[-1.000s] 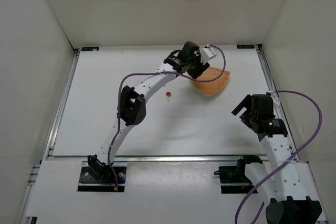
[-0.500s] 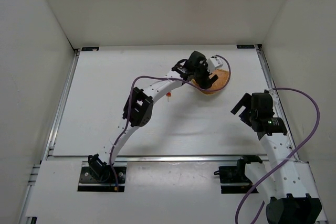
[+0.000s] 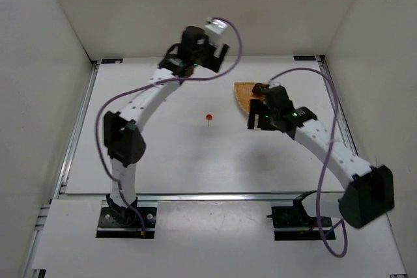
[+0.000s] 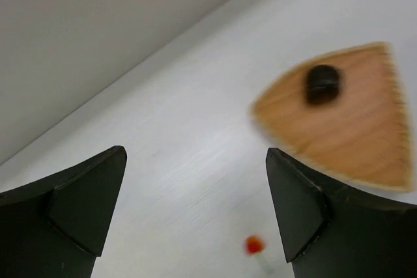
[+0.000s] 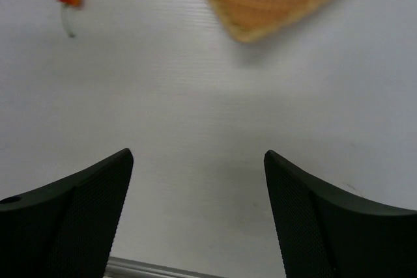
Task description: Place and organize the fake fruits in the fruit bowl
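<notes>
Since 1 s ago: no more left arm (image 3: 146, 96) over the fruit bowl (image 3: 244, 94); swings up and away to approx 11 o'clock of the tabletop (image 3: 163, 154), close to the back wall (image 3: 195, 4). Shows left end effector (image 4: 195, 154) spread wide, nothing btwn fingers (image 4: 71, 206). Leaves the dark bumpy lump (image 4: 322, 84) lying inside the bowl, approx 10 o'clock within it in left wrist view, on the weave, clear of the rim. Means 1 of 2 fruits looks delivered.

Meanwhile brings right arm (image 3: 319, 140) in from the 4 o'clock side to the bowl's near edge, approx 2 o'clock of tabletop centre. Shows right end effector (image 5: 197, 155) also spread open, empty, hovering over bare tabletop just short of the bowl's corner.

Still out on the tabletop: tiny red ball (image 3: 208, 118) w/ thin stem, near centre, approx 8 o'clock of the bowl, well apart from it, touched by neither end effector. Sits at 10 o'clock in right wrist view, off the line btwn the fingers.

Reads as a handover: drop done, red ball next, prob. for right arm since nearer. Needs a shift toward 9 o'clock, a descent, a narrow pinch. Tiny + round, so likely to roll or squirt out. Blur in left wrist view, so can't tell exact lie of the lump.
</notes>
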{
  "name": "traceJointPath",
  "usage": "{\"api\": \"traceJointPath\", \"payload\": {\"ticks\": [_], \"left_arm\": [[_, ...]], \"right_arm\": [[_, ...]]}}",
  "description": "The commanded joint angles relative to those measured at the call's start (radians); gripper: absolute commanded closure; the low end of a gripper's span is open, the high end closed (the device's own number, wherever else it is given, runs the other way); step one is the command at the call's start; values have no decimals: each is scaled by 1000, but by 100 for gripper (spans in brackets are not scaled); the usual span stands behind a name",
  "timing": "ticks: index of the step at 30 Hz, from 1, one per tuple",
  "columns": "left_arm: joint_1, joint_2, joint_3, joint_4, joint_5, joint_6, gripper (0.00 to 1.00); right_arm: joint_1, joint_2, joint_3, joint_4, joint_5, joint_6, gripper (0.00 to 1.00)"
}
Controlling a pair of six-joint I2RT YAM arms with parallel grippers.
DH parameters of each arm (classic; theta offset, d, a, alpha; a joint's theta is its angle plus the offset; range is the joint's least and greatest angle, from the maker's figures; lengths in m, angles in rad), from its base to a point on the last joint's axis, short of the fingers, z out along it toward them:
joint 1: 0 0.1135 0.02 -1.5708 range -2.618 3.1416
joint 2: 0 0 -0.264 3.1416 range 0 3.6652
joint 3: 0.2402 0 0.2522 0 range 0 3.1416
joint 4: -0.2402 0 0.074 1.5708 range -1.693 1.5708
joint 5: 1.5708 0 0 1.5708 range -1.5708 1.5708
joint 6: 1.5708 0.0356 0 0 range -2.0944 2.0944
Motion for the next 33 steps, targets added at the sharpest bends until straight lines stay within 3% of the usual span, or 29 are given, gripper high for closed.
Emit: {"api": "traceJointPath", "payload": {"ticks": [1,5,9,13,21,30,33], "left_arm": [[158,-213,-182,-36,-147,-56,1],[377,-382,-416,-92,-160,-82,1],[500,-477,-574,-163,-183,-82,1],[574,-558,-713,-175,-183,-82,1],[670,-601,-814,-194,-138,-126,1],[670,-526,-718,-235,-117,-145,1],[670,-526,-708,-244,-117,-135,1]], "right_arm": [[98,202,198,104,-82,-24,18],[157,446,411,149,-125,38,21],[191,757,716,62,-94,59,21],[211,942,927,-21,-55,96,24],[221,1083,1027,-116,-1,118,26],[230,1128,1006,-127,-13,147,34],[230,1146,1017,-127,-13,147,41]]}}
